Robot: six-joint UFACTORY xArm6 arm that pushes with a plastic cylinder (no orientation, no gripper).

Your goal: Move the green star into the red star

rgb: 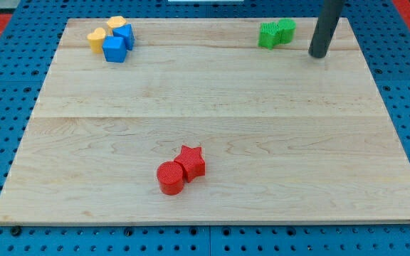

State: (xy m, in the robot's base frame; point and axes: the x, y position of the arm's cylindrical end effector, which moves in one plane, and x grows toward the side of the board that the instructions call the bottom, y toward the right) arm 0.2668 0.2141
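Two green blocks [276, 33] beside my tip [318, 55], two ridged red ones, star [191, 161] and cylinder [170, 178], on pale wood [262, 142]; no pincer

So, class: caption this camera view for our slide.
My tip is moving, right of green star; red star sits near the bottom.

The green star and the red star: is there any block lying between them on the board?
No. In the camera view the wooden board is bare between the green star and the red star. My tip is right of the green blocks.
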